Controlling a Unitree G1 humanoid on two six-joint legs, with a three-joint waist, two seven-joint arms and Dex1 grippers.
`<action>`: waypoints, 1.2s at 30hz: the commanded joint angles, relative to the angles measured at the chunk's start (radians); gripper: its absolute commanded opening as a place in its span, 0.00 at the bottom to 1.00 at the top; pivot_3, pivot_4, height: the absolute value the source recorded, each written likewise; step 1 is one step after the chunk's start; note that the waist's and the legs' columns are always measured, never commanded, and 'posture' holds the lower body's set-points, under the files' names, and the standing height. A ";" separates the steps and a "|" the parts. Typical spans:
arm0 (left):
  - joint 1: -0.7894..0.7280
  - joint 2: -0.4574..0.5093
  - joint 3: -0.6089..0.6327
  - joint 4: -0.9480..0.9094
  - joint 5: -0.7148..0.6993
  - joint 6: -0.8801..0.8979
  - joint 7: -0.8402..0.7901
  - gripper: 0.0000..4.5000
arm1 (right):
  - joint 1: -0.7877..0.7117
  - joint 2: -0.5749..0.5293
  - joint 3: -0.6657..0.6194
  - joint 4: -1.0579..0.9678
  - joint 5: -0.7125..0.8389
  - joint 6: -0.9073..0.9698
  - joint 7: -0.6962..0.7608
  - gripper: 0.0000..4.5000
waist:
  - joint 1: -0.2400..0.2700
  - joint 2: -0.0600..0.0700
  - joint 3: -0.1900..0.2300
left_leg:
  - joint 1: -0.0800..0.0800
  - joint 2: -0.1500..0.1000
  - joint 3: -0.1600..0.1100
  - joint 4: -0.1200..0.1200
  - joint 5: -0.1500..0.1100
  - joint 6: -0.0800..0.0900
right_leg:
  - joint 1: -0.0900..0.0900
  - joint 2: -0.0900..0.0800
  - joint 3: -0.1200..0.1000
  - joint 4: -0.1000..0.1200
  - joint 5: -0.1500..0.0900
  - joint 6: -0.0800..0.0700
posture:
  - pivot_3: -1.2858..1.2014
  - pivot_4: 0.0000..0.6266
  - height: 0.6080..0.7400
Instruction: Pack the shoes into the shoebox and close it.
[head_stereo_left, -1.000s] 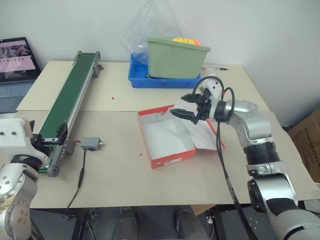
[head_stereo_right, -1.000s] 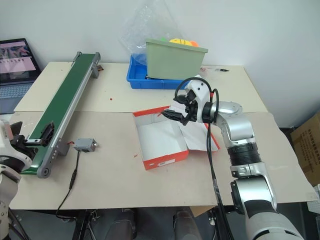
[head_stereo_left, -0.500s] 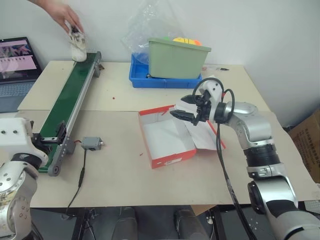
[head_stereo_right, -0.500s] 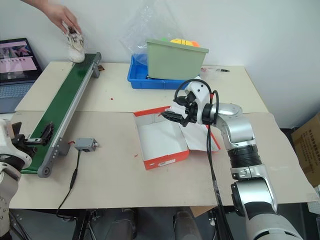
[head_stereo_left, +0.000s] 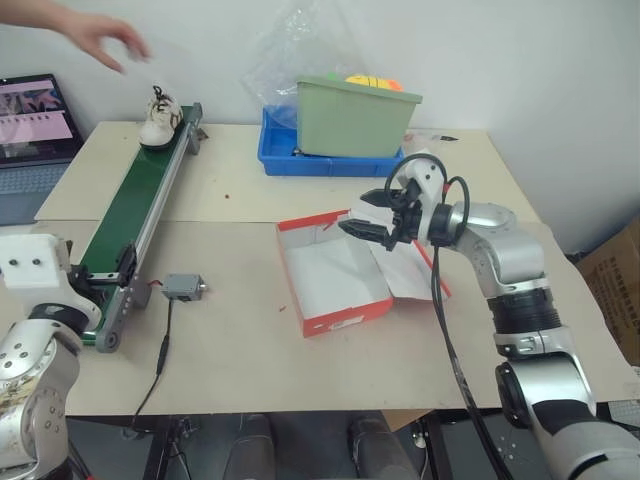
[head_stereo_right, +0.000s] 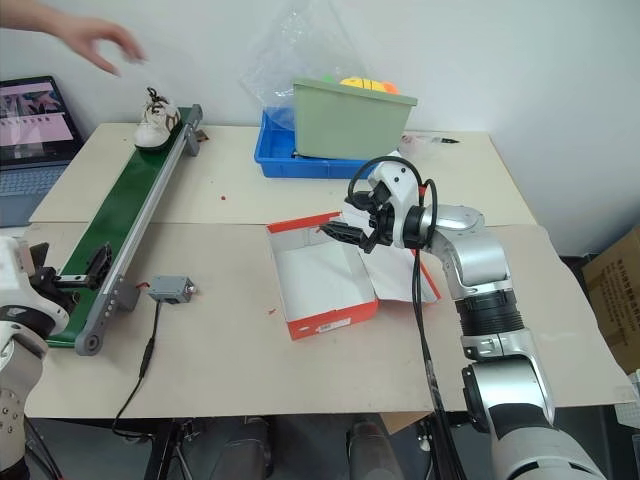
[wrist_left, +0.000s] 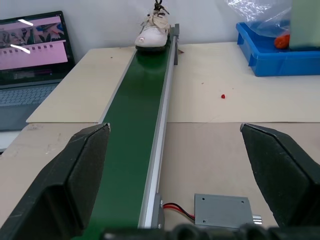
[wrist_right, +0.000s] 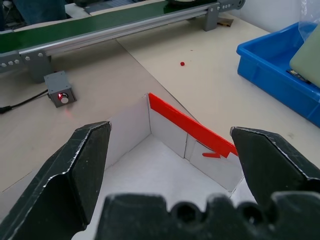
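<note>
- At the lower left of the head view, the left gripper (wrist_left: 175, 200) sat at the near end of the belt (head_stereo_left: 135, 205), released, its fingers (wrist_left: 70, 175) spread wide with nothing between them; its wrist view looked straight up the belt.
- A small grey control box (head_stereo_left: 184, 288) with a cable lay on the table (head_stereo_left: 240, 360) just right of the belt's near end.
- In the middle of the frame stood the shoebox (head_stereo_left: 335, 275), open and empty, red outside and white inside, its flap and white paper (head_stereo_left: 405, 275) lying out to its right.
- The right gripper (head_stereo_left: 372, 224) hung over the box's far right edge, released too, holding nothing; its wrist view looked down into the bare white corner of the box.
- Farther back, centre top, a green bin (head_stereo_left: 355, 118) sat in a blue tray (head_stereo_left: 325, 160) with a clear bag (head_stereo_left: 290, 55) behind.
- At the upper left, one shoe (head_stereo_left: 159, 118) stood upright on the far end of the belt, well apart from both grippers; a person's hand (head_stereo_left: 100, 40) was above it, not touching it. A laptop (head_stereo_left: 30, 125) sat at the left edge.
- The step in hand looked like waiting for the first shoe: nothing was packed yet.
- Next, the shoe probably had to come down the belt to the left gripper, which would need to close across its body, then carry it right to the box.
</note>
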 joint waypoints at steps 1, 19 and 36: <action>-0.009 0.008 0.025 -0.001 0.026 -0.031 0.009 1.00 | -0.022 0.013 -0.010 -0.073 0.046 0.037 -0.001 1.00 | 0.000 0.000 0.000 | 0.000 0.000 0.000 0.000 0.000 0.000 | 0.000 0.000 0.000 0.000 0.000 0.000 | 0.52 0.24 1.00; -0.065 0.089 0.094 0.290 -0.019 -0.077 -0.157 1.00 | -0.015 0.053 0.018 -0.215 0.189 0.146 0.071 1.00 | 0.000 0.000 0.000 | -0.001 0.000 0.000 0.000 0.000 0.000 | -0.002 0.000 0.000 0.001 0.000 0.000 | 0.52 0.24 1.00; -0.213 0.147 -0.013 0.536 0.037 -0.196 -0.235 1.00 | -0.005 0.052 0.021 -0.230 0.195 0.148 0.025 1.00 | 0.001 0.000 0.000 | -0.002 0.000 0.000 -0.001 0.000 0.000 | -0.004 0.000 0.000 0.001 0.000 0.000 | 0.52 0.24 1.00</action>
